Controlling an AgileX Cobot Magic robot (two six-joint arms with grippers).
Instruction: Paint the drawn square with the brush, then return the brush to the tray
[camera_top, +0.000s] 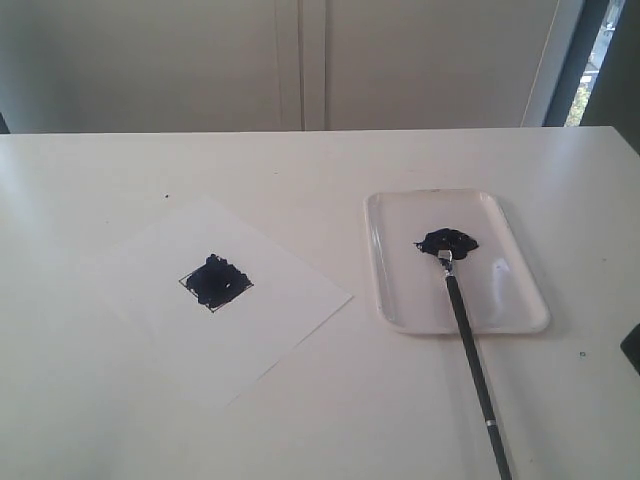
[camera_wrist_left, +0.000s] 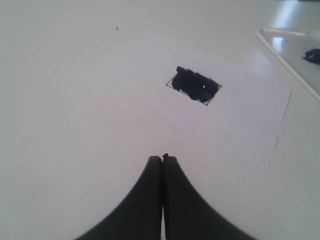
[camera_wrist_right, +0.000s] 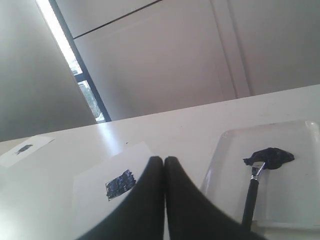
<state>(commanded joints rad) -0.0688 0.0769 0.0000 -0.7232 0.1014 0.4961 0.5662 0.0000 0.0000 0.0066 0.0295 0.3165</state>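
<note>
The drawn square (camera_top: 215, 282) on the white paper sheet (camera_top: 230, 300) is smeared with dark blue-black paint; it also shows in the wrist views as the square (camera_wrist_left: 194, 85) and the square (camera_wrist_right: 120, 184). The brush (camera_top: 468, 345) lies with its head on the black paint blob (camera_top: 447, 241) in the white tray (camera_top: 520, 300), its black handle sticking out over the tray's near rim onto the table. Nothing holds it. My left gripper (camera_wrist_left: 163, 159) is shut and empty above the table near the paper. My right gripper (camera_wrist_right: 164, 160) is shut and empty.
A white table carries the paper on the left and the tray (camera_wrist_right: 295, 210) on the right. A small dark object (camera_top: 631, 348) sits at the right edge of the exterior view. A wall and a window stand behind the table.
</note>
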